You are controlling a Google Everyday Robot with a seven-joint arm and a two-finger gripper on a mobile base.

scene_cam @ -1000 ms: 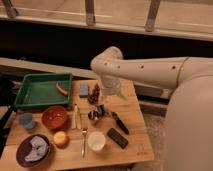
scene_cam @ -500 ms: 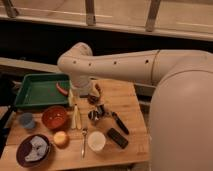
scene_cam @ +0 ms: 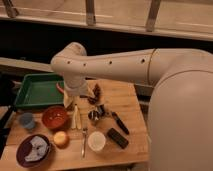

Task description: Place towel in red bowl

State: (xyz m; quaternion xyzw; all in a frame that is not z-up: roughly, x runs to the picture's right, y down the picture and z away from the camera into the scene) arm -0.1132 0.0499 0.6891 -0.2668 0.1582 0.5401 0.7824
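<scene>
The towel [scene_cam: 36,149] is a crumpled pale cloth lying in a dark purple bowl [scene_cam: 22,159] at the table's front left corner. The red bowl [scene_cam: 55,117] stands on the wooden table, just behind and to the right of the purple bowl. My white arm reaches in from the right, and its gripper [scene_cam: 76,101] hangs over the table beside the green tray, just behind and to the right of the red bowl. It is well away from the towel.
A green tray [scene_cam: 30,97] sits at the back left. A blue cup [scene_cam: 26,120], a banana [scene_cam: 76,119], an orange fruit [scene_cam: 61,138], a fork [scene_cam: 84,142], a white cup [scene_cam: 96,141], a metal cup [scene_cam: 93,116], a black block [scene_cam: 117,137] and a black-handled tool [scene_cam: 120,124] crowd the table.
My arm has swung left across the table, and the gripper has moved from the middle towards the green tray and the red bowl. The towel has not moved.
</scene>
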